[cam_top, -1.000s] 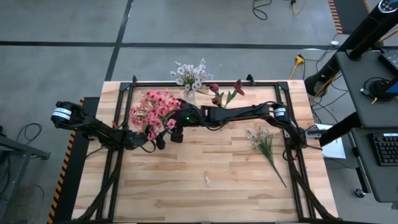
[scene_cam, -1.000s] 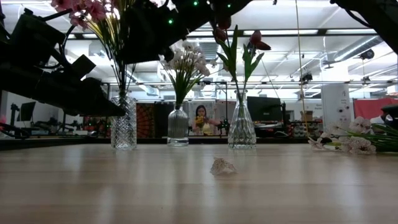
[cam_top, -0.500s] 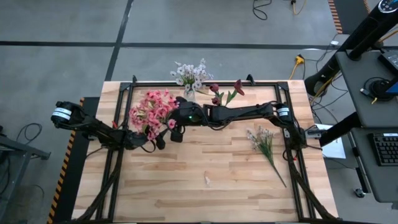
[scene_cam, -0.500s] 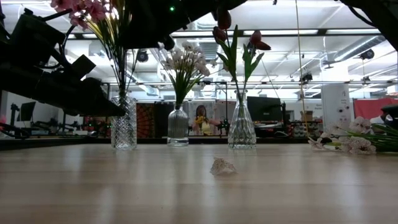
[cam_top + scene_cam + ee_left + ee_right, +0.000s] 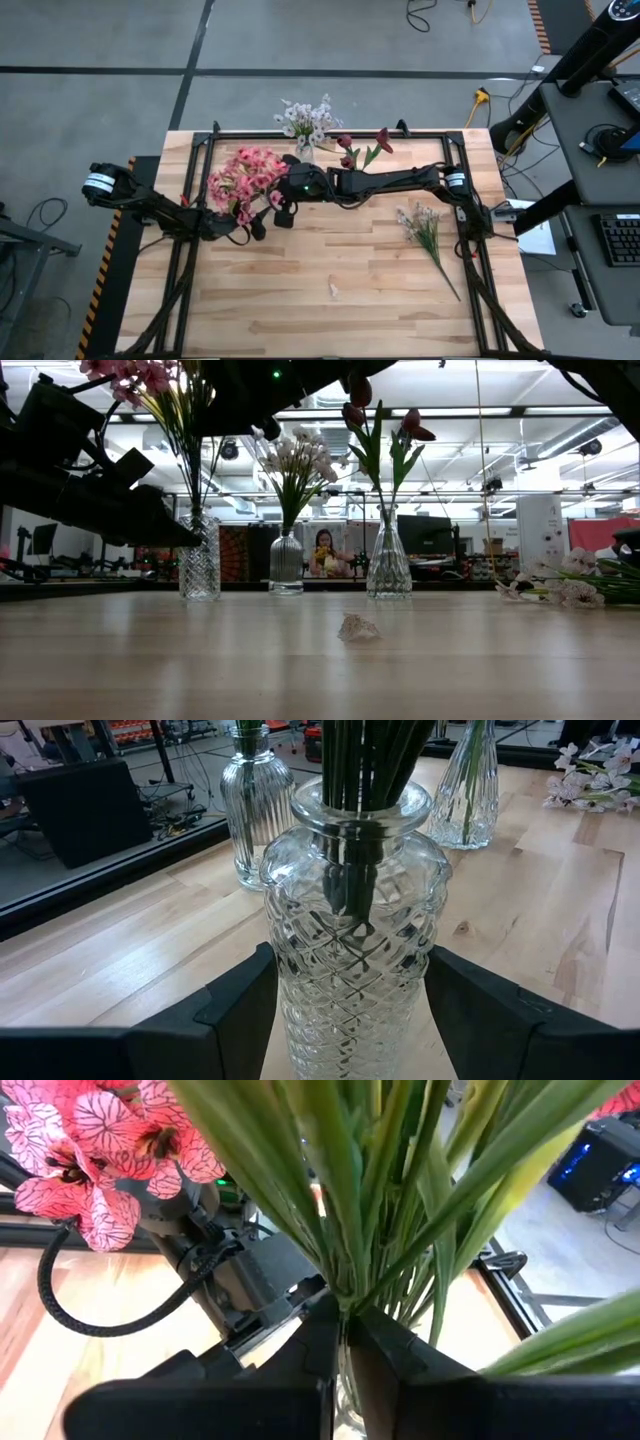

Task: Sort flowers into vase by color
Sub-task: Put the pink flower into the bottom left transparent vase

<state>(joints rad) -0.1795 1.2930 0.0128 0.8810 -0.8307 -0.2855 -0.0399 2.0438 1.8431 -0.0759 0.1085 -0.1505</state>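
Note:
Pink blossoms [image 5: 245, 178] stand with their green stalks in a cut-glass vase [image 5: 355, 920], which shows at the left of the low view [image 5: 200, 555]. My left gripper [image 5: 350, 1015] reaches it from the table's left [image 5: 252, 225]. My right gripper [image 5: 345, 1330] hangs above the vase [image 5: 283, 207], shut on the stalks. White-lilac blossoms stand in a ribbed vase [image 5: 286, 560], dark red blooms in a fluted vase [image 5: 388, 560]. One loose white-lilac stem [image 5: 428, 235] lies flat on the table's right side. My left gripper holds the cut-glass vase by its lower body [image 5: 290, 1005], one finger on each side, coming in level from the table's left. The vase stands upright on the table. My right gripper pinches the bunch of green stalks [image 5: 345, 1285] between its two fingers, above the vase's mouth and below the blossoms. The stalks stand roughly upright and run down into the vase.
The three vases stand in a row near the table's far edge. A small pale scrap [image 5: 333, 290] lies on the wood near the table's middle. Black frame rails [image 5: 185, 250] run along the table's left and right sides. The near half is bare wood.
My right gripper has risen a little and closed on the pink stalks; in the low view its arm has moved up off the white blossoms. Over the last half second it has kept still.

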